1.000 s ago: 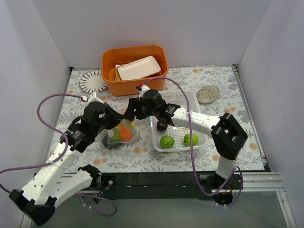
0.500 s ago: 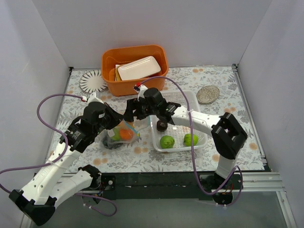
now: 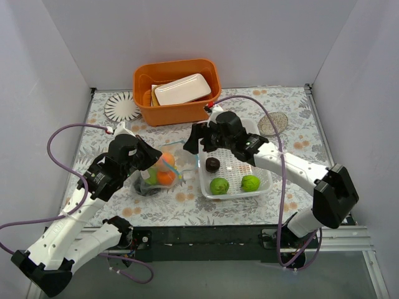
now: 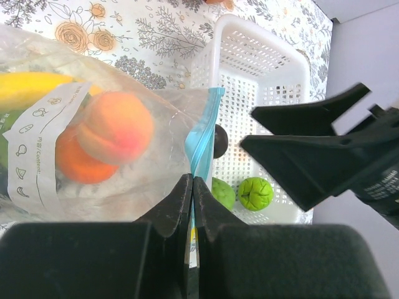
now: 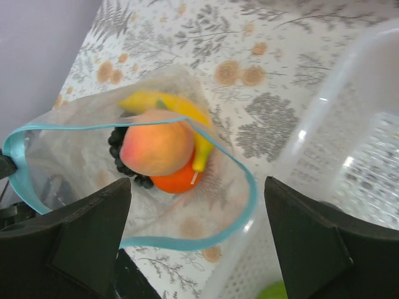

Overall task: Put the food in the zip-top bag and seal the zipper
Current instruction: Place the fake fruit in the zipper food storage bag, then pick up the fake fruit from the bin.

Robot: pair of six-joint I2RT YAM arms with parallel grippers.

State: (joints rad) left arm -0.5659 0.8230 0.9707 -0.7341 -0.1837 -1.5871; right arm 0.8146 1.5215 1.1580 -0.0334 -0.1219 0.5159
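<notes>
The clear zip-top bag (image 3: 156,177) lies left of the white basket (image 3: 259,134), its mouth held open. Its teal zipper (image 5: 246,180) forms a loop. Inside are a peach (image 5: 156,143), an orange (image 5: 177,179), a banana (image 5: 168,104) and black grapes (image 5: 120,156). My left gripper (image 4: 192,184) is shut on the bag's mouth edge at the zipper (image 4: 202,134). My right gripper (image 3: 198,141) is open and empty above the basket's left rim, beside the bag mouth. A dark plum (image 3: 212,164) and two limes (image 3: 219,185) (image 3: 250,182) lie in the basket. The green leaf is not clearly visible.
An orange bin (image 3: 209,103) holding a white dish (image 3: 182,89) stands at the back. A striped plate (image 3: 121,107) is at the back left, and a small speckled dish (image 3: 272,123) at the back right. White walls close in the flowered table.
My right gripper has pulled back from the bag mouth to the right, over the basket's left rim. The peach now lies in the bag on the orange. The left gripper holds still.
</notes>
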